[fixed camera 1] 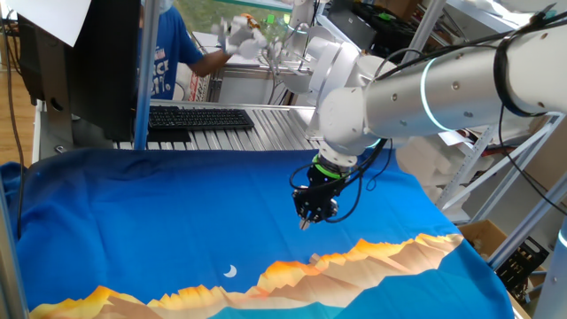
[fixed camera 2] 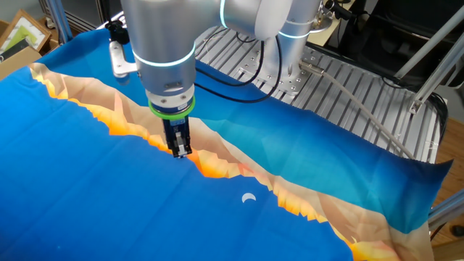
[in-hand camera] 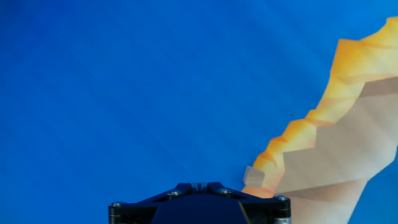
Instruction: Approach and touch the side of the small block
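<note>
In the hand view only the top of the gripper housing shows above the bottom edge, its fingertips cut off, and the small block is a pale speck just above it, while in both fixed views the block is too small to find

Silver arm — black, seemingly screwed gripper
</note>
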